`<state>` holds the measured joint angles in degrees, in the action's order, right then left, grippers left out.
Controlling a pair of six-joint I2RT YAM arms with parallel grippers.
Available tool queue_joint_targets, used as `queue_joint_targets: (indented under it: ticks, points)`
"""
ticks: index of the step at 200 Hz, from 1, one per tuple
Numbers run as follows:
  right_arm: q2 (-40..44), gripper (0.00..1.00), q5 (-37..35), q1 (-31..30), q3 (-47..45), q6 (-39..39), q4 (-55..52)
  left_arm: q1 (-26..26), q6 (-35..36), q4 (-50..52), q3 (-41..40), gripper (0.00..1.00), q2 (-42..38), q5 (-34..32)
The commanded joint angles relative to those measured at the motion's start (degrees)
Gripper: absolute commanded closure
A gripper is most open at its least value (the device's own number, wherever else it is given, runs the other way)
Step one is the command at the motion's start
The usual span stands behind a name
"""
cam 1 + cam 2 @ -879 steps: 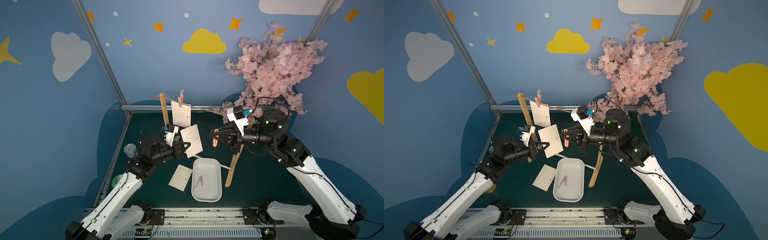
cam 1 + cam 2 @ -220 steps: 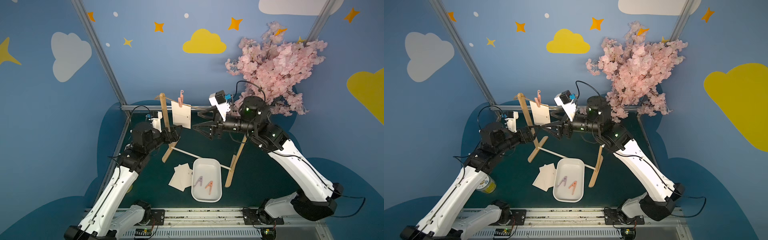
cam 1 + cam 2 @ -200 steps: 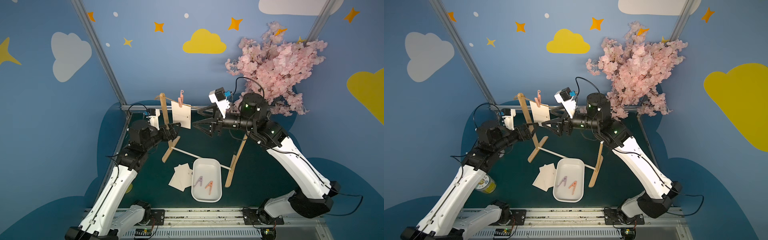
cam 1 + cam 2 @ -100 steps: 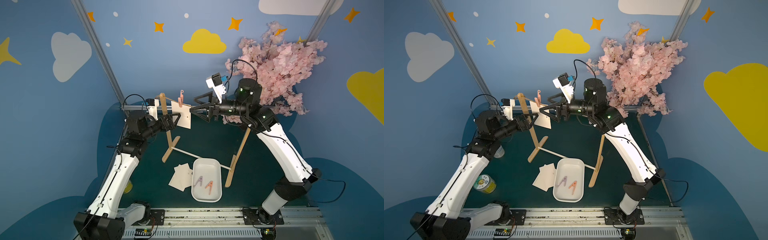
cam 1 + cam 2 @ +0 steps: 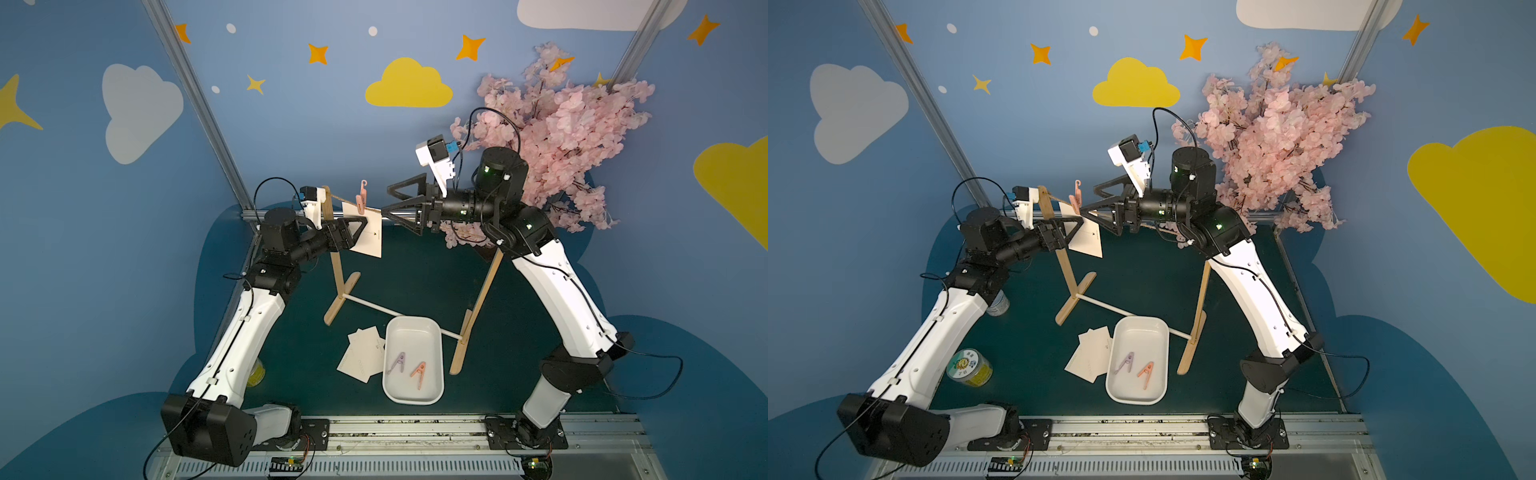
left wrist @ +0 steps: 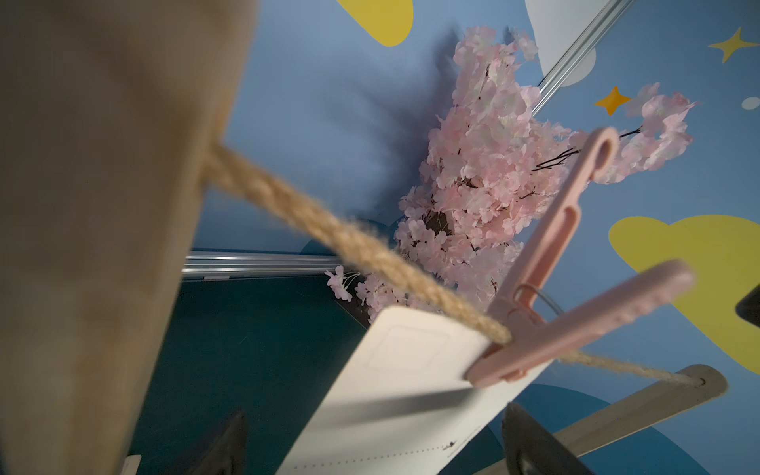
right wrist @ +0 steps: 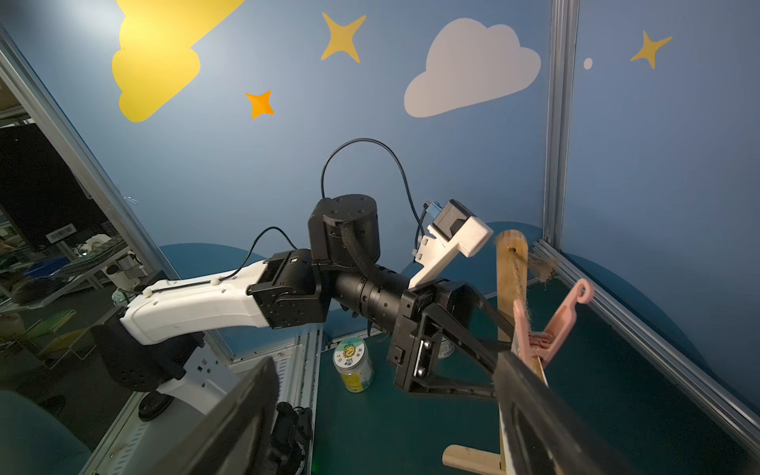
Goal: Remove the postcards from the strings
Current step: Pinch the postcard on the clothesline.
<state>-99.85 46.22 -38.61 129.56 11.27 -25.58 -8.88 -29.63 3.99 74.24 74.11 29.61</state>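
One postcard [image 5: 368, 243] hangs from the strings [image 5: 345, 201] under a pink clothespin [image 5: 360, 199], close to the left wooden post [image 5: 336, 257]. My left gripper [image 5: 360, 229] is open with the hanging card's lower part between its fingers [image 6: 530, 442]; in the left wrist view the card [image 6: 395, 395] is apart from both. My right gripper [image 5: 385, 202] is open just right of the clothespin [image 7: 547, 325], one finger [image 7: 534, 407] beside it. Two more postcards [image 5: 362, 354] lie stacked on the table.
A white tray [image 5: 412, 332] holding two clothespins [image 5: 397, 363] stands next to the stacked cards. The right post [image 5: 484, 299] and a thin dowel [image 5: 374, 306] complete the stand. A pink blossom tree [image 5: 561, 133] fills the back right. A yellow jar [image 5: 969, 368] and a can [image 5: 998, 303] stand at the left.
Both arms rose and closed in on the hanging card. My left gripper came around its lower part; my right gripper moved left and up to the clothespin.
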Motion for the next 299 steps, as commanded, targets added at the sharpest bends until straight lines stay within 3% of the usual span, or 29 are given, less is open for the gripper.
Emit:
queue_joint_targets:
  ticks: [1,112,176,299]
  points:
    - [-0.6,0.17,1.1,0.5,1.6,0.4,0.6,0.3,0.9,-1.7,1.4,0.06,0.4,1.9]
    - [-8.6,0.17,2.2,0.9,9.3,3.1,0.5,0.4,1.3,-6.4,-4.6,0.08,0.7,7.7]
    - [-16.2,0.17,-1.7,-0.6,17.0,1.3,-1.0,0.4,0.0,-9.4,-6.9,0.09,0.9,10.4]
    - [-20.5,0.17,-3.9,-1.8,19.1,0.1,1.0,0.4,-1.0,-13.9,-9.4,0.28,-0.4,11.1]
